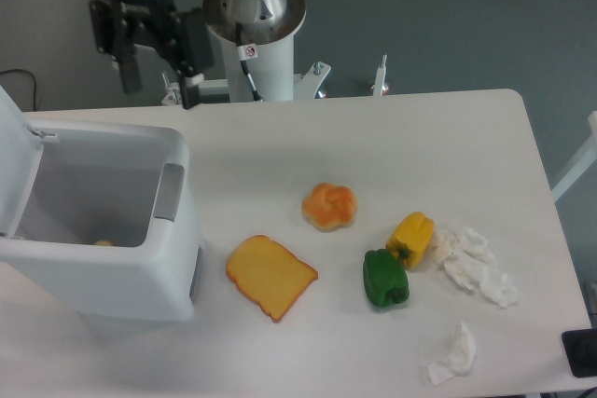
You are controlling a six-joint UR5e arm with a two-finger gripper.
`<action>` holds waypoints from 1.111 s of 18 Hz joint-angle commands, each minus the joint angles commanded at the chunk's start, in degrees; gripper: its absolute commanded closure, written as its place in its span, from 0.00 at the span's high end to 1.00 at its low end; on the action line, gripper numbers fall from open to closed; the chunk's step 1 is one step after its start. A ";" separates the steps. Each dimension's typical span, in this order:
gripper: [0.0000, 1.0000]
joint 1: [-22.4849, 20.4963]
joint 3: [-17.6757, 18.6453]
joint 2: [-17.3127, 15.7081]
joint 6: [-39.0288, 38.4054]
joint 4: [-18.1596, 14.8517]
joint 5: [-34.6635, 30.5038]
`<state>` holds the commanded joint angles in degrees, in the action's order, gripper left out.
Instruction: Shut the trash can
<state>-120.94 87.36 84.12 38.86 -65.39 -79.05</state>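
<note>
Trash can at the counter's left end, lid upright at its far left side, mouth uncovered. My gripper hangs above and behind the bin, fingers spread, holding nothing. Judged progress: closing not yet begun; lid remains to be swung down.

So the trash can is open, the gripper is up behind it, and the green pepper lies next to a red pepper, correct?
Not quite. The pepper beside the green pepper is yellow, not red, as the fixed camera shows. The trash can is open, with the gripper raised behind it.
</note>
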 joint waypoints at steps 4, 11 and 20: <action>1.00 0.09 -0.09 -1.50 -6.94 0.18 12.31; 1.00 2.11 -0.61 -2.99 -11.34 0.61 27.78; 1.00 4.66 -0.44 -0.36 -15.12 0.62 38.87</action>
<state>-116.28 86.92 83.75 23.74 -64.78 -40.18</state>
